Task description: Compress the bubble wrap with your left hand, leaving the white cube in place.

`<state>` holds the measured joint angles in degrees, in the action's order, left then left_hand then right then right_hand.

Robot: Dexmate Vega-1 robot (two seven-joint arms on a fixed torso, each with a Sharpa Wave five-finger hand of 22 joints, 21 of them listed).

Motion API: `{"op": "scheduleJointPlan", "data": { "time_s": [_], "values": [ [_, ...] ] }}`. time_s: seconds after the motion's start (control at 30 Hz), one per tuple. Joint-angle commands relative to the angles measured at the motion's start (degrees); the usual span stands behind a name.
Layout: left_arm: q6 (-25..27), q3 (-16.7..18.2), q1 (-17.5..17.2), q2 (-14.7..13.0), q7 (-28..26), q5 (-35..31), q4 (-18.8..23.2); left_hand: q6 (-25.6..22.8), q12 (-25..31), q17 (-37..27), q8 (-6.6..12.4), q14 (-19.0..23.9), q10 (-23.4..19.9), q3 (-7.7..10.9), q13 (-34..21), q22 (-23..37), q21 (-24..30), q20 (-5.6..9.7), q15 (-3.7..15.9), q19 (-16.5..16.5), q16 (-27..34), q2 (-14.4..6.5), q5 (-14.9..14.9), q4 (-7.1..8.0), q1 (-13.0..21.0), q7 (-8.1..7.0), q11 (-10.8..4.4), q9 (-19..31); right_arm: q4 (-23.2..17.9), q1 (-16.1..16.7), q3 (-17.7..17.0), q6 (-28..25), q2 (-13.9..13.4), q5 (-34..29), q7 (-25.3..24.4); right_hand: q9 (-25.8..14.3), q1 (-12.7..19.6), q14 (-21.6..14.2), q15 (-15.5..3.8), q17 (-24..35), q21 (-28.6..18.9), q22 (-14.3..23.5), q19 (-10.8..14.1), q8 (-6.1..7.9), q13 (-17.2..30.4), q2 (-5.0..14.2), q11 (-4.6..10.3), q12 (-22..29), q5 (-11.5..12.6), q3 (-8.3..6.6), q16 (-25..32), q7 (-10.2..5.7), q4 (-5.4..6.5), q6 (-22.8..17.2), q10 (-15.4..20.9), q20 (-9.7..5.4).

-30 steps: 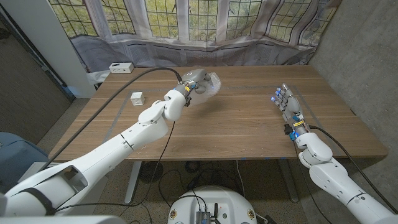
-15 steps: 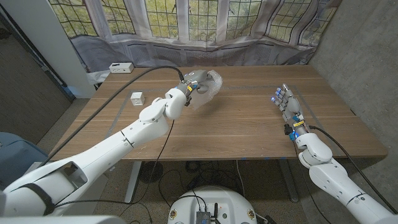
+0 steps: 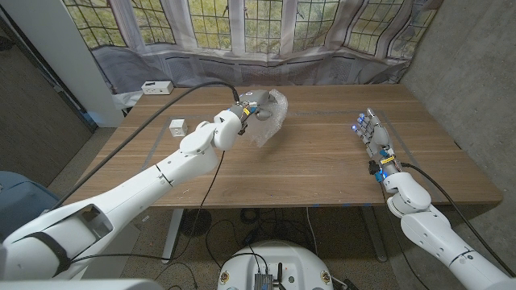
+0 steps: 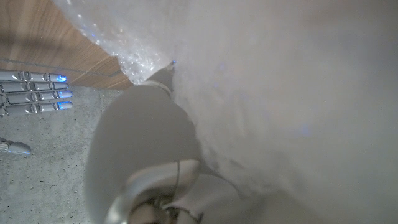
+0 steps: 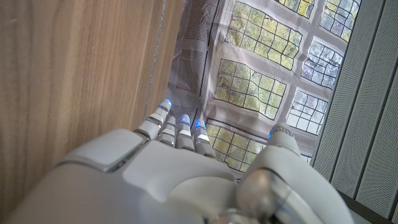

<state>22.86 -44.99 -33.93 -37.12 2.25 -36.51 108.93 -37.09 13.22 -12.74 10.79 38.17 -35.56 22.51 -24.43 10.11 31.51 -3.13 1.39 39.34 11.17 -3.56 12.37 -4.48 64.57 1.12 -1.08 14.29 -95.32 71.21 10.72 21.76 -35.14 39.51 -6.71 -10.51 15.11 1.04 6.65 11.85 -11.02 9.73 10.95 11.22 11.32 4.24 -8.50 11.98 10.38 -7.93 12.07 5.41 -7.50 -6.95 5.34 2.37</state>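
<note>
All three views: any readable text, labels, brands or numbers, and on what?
No text can be read in any view.
White cube: marks on its face, too small to read.
White box at the table's far left edge: dark marks, too small to read.
Left hand and its bubble wrap: no print visible.
Right hand: blue lights, no lettering.

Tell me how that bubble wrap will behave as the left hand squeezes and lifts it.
Probably floppy: the bubble wrap droops in a crumpled sheet from the left hand that holds it. Likely very light, since it hangs off the table from that one grasp. Its clear film, close up in the left wrist view, may be a little slippery.
</note>
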Motion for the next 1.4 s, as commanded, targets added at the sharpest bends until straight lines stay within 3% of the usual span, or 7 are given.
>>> {"op": "scheduleJointPlan", "data": {
  "time_s": [0.03, 0.3, 0.53, 0.77, 0.9, 1.07, 1.4],
  "values": [
    [-0.2, 0.0, 0.5, -0.2, 1.7, -0.1, -0.4, 1.5, -0.7, 0.0, -0.15, -2.3, 1.9, -0.75, 0.1, 0.1, -1.0, -0.96, -0.88, -1.9, -0.4, 0.0, -0.2, 0.56, -2.4, -0.11, 0.35, -0.1, 0.1, 0.0, 0.1, -0.4, -0.1, 0.0, 0.0, -0.3, 0.6, -0.5, 0.23, 0.3, -0.2, 0.2, 0.3, 0.06, 0.1, 0.03, -0.24, 0.0, -0.1, -0.42, -0.1, 0.07, -0.10, -0.6, 0.2, 0.11],
    [-0.4, -0.5, 0.9, 0.2, 1.7, -0.7, -1.1, 1.7, -0.5, 0.4, 0.13, -2.3, 1.4, -0.60, 0.2, 0.1, -1.4, -1.37, -0.50, -2.3, -0.1, 0.2, -0.2, -0.28, -2.1, -0.38, -0.09, -0.3, 0.2, -0.1, 0.1, -0.3, 0.1, 0.2, 0.0, -0.3, 0.7, -0.5, 0.26, 0.3, -0.2, 0.2, 0.3, 0.08, 0.1, 0.03, -0.23, 0.0, -0.1, -0.46, -0.1, 0.02, -0.15, -0.7, 0.2, 0.13],
    [-2.2, 0.3, 0.4, 0.9, -0.4, 1.1, -2.1, -1.1, 1.0, -0.2, 1.72, 0.5, -1.5, 1.76, -0.6, 0.1, -0.5, -2.12, 1.52, 1.6, 2.4, -2.0, 0.2, -5.87, 6.5, 0.76, -0.38, -0.3, 0.6, -0.1, 0.2, -0.1, 0.2, 0.1, 0.3, -0.3, 0.8, -0.5, 0.23, 0.3, -0.2, 0.2, 0.3, 0.06, 0.1, 0.08, -0.19, 0.0, -0.1, -0.51, -0.1, 0.02, -0.17, -0.6, 0.2, 0.16],
    [-2.0, -0.6, 1.3, 1.1, 1.1, 0.6, -2.5, -3.4, 1.7, -0.5, 2.96, 0.7, -2.0, 3.92, -1.8, 0.1, 1.5, -1.78, 1.73, 6.5, 2.7, -2.7, 0.5, -6.35, 12.6, 1.13, 0.29, 0.6, 0.4, 0.1, 0.1, -0.1, 0.4, 0.4, 0.0, -0.3, 0.8, -0.5, 0.28, 0.3, -0.2, 0.2, 0.3, 0.06, 0.2, 0.08, -0.24, 0.0, -0.1, -0.53, -0.1, 0.08, -0.18, -0.7, 0.2, 0.18],
    [-2.2, -0.9, 1.5, 1.4, 0.9, 0.3, -2.8, -9.3, 3.5, -0.9, 5.52, 4.0, -5.2, 4.94, -3.0, 0.1, 2.5, 0.75, 2.23, 8.2, 3.9, -2.3, 0.3, -5.91, 15.7, 1.35, 0.77, 2.1, 0.4, 0.2, 0.1, 0.1, 0.3, 0.1, -0.1, -0.3, 0.8, -0.5, 0.26, 0.3, -0.2, 0.2, 0.3, 0.06, 0.2, 0.11, -0.22, 0.0, -0.1, -0.54, -0.1, 0.03, -0.16, -0.7, 0.2, 0.16],
    [-1.8, -0.3, 0.9, 2.0, 0.1, 1.4, -2.6, -17.2, 6.9, -0.6, 9.02, 12.6, -13.1, 5.86, -5.1, 0.3, 5.9, 6.41, 4.99, 13.1, 6.3, -2.2, 0.1, -5.66, 18.2, 2.21, 0.11, 5.1, 0.3, 0.3, -0.1, 0.1, 0.3, 0.1, -0.3, -0.3, 0.8, -0.5, 0.26, 0.3, -0.2, 0.2, 0.3, 0.05, 0.2, 0.09, -0.22, 0.0, -0.1, -0.54, -0.1, 0.05, -0.17, -0.7, 0.2, 0.15],
    [0.6, 0.3, -0.7, 2.5, -2.8, 1.1, -1.2, -25.6, 8.3, 0.0, 9.83, 20.5, -18.8, 5.91, -5.8, 0.2, 9.8, 8.92, 6.38, 17.6, 8.2, -0.6, -0.3, -5.83, 20.6, 2.84, -0.65, 3.5, 0.0, 0.4, -0.1, -0.1, 0.2, 0.2, -0.3, -0.3, 0.8, -0.4, 0.23, 0.3, -0.2, 0.2, 0.3, 0.03, 0.2, 0.03, -0.26, -0.1, -0.1, -0.52, -0.1, 0.03, -0.17, -0.6, 0.2, 0.14]
  ]
}}
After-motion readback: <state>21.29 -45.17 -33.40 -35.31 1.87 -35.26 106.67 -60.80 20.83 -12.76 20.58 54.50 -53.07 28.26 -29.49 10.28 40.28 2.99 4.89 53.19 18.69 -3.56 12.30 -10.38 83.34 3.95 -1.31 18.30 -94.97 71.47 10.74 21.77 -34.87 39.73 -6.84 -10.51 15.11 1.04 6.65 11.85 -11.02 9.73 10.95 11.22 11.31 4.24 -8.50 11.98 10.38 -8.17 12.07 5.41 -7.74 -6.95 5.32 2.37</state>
